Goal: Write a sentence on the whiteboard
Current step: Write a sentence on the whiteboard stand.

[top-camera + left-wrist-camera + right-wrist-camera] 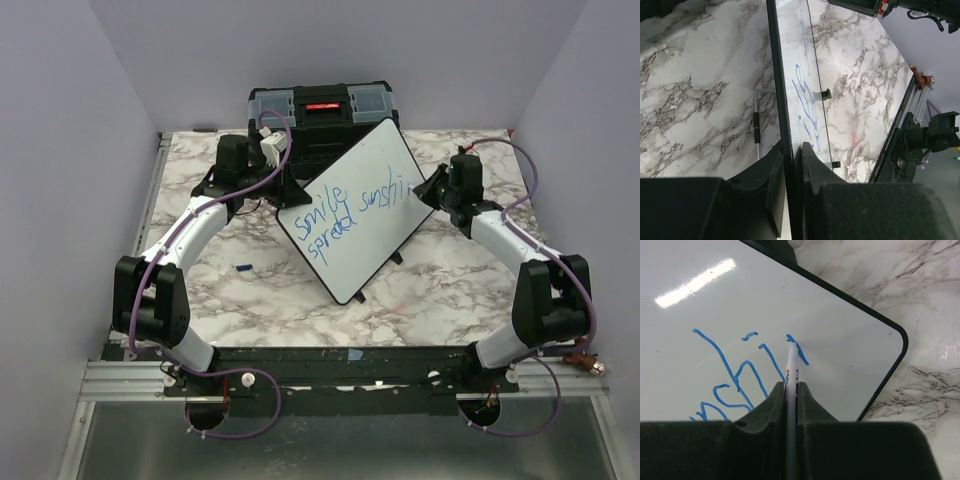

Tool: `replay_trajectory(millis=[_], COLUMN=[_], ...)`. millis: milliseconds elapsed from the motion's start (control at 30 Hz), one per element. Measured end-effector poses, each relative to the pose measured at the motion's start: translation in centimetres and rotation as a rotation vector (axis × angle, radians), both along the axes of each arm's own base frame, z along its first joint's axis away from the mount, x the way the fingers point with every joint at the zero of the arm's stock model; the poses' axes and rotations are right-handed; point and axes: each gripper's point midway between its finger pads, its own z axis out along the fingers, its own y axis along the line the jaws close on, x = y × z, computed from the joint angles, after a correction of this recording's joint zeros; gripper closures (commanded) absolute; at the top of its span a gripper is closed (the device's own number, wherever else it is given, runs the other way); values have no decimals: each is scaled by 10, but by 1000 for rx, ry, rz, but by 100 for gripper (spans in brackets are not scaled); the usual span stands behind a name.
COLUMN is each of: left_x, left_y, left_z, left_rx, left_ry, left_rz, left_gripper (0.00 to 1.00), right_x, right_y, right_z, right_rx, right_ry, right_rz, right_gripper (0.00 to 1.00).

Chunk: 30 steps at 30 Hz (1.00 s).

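The whiteboard (385, 160) lies slantwise across the middle of the marble table, in front of the toolbox. The sentence (345, 215) runs over it in blue, two slanted lines reading roughly "smile" and "spread sunshi". My left gripper (284, 190) is shut on the board's left edge; in the left wrist view its jaws (792, 150) pinch the black rim (779, 90). My right gripper (437, 186) is shut on a white marker (791, 371). The marker's tip touches the whiteboard (850, 335) at the last blue stroke of the sentence (742, 372), near the board's rounded corner.
A black toolbox (320, 108) stands at the back, just behind the board. A small blue cap (242, 266) lies on the table (250, 300) left of the board. The board's small black feet (826, 93) stick out on its near side. A metal rail (330, 372) borders the near edge.
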Motion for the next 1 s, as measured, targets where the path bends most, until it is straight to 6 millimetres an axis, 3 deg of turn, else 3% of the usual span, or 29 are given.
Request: replay_trajectory(millis=[433,1000], left_x=[0,0], left_y=[0,0], left_z=[0,0], left_rx=[0,0], left_ry=[0,0], left_rz=[0,0], left_gripper=[100,100], right_x=[20,21], right_y=[-3,-10], right_z=[10,5], right_rx=[-1,-10], right_ry=[-25,-18], right_rz=[-18,-40], right_gripper=[99,99])
